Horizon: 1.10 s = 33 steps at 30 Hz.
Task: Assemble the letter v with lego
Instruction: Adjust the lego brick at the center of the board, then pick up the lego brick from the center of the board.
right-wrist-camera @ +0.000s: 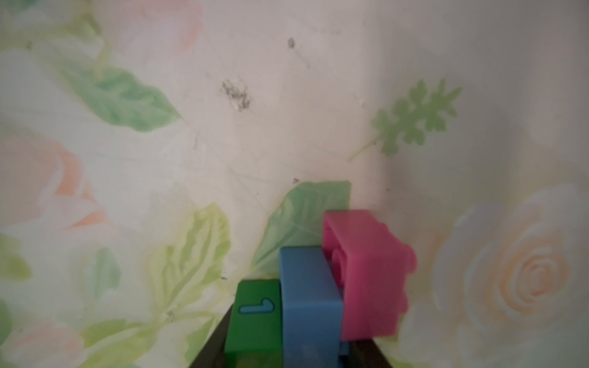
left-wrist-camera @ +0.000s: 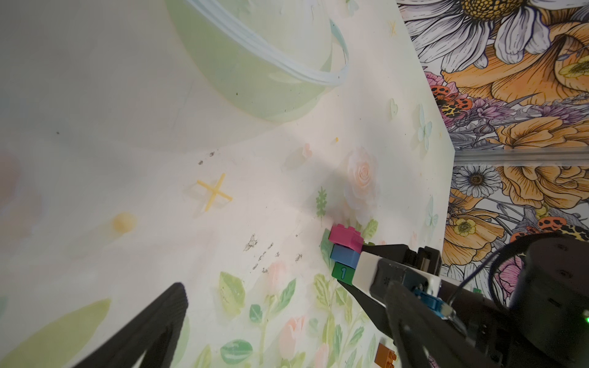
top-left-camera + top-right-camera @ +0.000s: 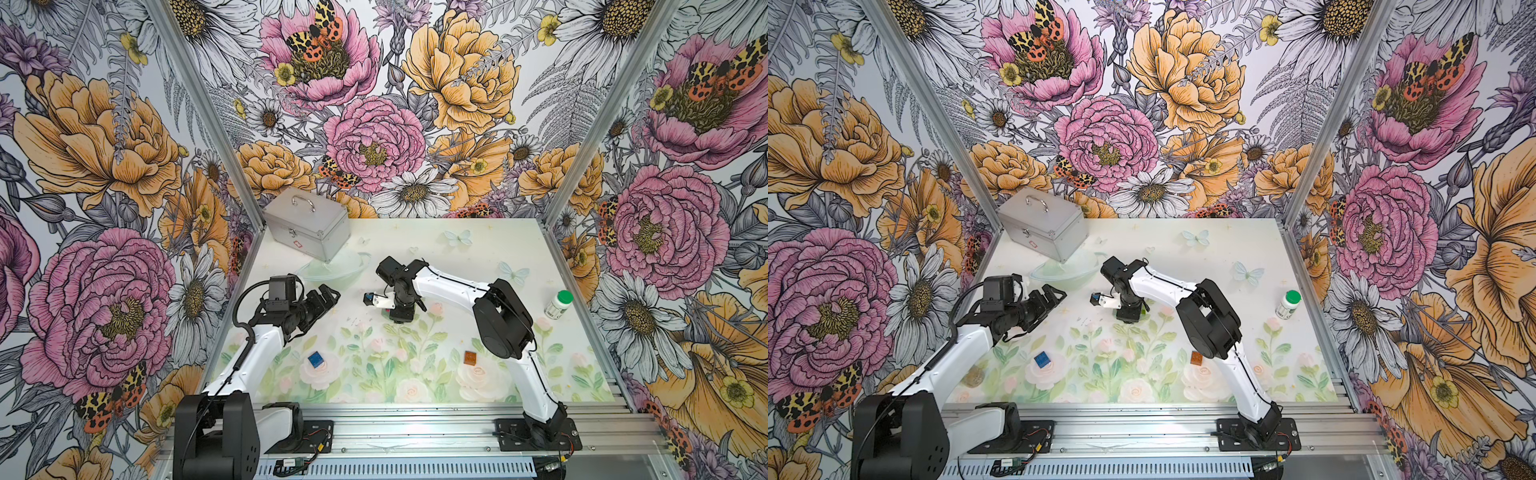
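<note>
My right gripper (image 3: 402, 318) points down at the mat, shut on a joined stack of lego. In the right wrist view the stack shows a dark-green brick (image 1: 255, 315) marked 1, a light-blue brick (image 1: 309, 302) and a pink brick (image 1: 366, 274). The left wrist view shows the same stack (image 2: 345, 256) held just above the mat. From above, the stack is hidden under the gripper. A dark blue brick (image 3: 316, 359) and an orange brick (image 3: 470, 357) lie loose nearer the front. My left gripper (image 3: 328, 295) hovers open and empty, left of the stack.
A metal case (image 3: 307, 224) stands at the back left, with a translucent green bowl (image 3: 332, 270) just in front of it. A green-capped white bottle (image 3: 559, 304) stands near the right wall. Floral walls close in both sides and the back.
</note>
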Motion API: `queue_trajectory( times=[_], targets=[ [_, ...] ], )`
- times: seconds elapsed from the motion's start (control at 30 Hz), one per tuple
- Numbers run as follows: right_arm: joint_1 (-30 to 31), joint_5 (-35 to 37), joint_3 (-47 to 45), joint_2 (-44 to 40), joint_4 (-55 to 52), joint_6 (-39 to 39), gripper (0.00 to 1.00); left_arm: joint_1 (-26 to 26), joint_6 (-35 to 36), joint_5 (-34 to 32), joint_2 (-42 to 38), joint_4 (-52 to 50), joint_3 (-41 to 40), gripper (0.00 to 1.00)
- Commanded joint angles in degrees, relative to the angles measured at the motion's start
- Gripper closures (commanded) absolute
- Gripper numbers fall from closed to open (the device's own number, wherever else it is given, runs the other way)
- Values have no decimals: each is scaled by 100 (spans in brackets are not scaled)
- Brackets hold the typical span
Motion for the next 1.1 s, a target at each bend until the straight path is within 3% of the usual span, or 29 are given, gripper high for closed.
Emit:
queue_trajectory(
  times=[0.0, 0.03, 0.17, 0.37, 0.43, 0.53, 0.67, 0.8, 1.07],
  targets=[
    [43, -98, -113, -18, -61, -115, 66, 76, 2, -249, -211, -462, -37, 1],
    [44, -71, -114, -50, -63, -120, 54, 68, -29, -399, -232, -706, 2, 1],
    [44, 111, -78, -214, -59, -151, 36, -90, -140, -1060, -318, -1737, 206, 1],
    [45, 268, -70, -656, -52, -8, 17, -503, -635, -1840, -561, -2718, 249, 1],
    [43, 262, -120, -884, -50, 137, 1, -633, -807, -1997, -658, -2923, 199, 2],
    [40, 511, -314, -1353, 41, 589, 1, -927, -1097, -2373, -845, -3226, 109, 7],
    [38, 1712, -1045, -2260, 795, 1901, 1, -1356, -1539, -2630, -922, -3350, -76, 10],
    [42, 2423, -1741, -3114, 1075, 2970, 1, -1710, -1875, -2880, -869, -3364, -250, 11],
    [18, 2920, -2984, -4482, 1457, 4247, 1, -1813, -2125, -3371, -525, -3216, -488, 17]
  ],
)
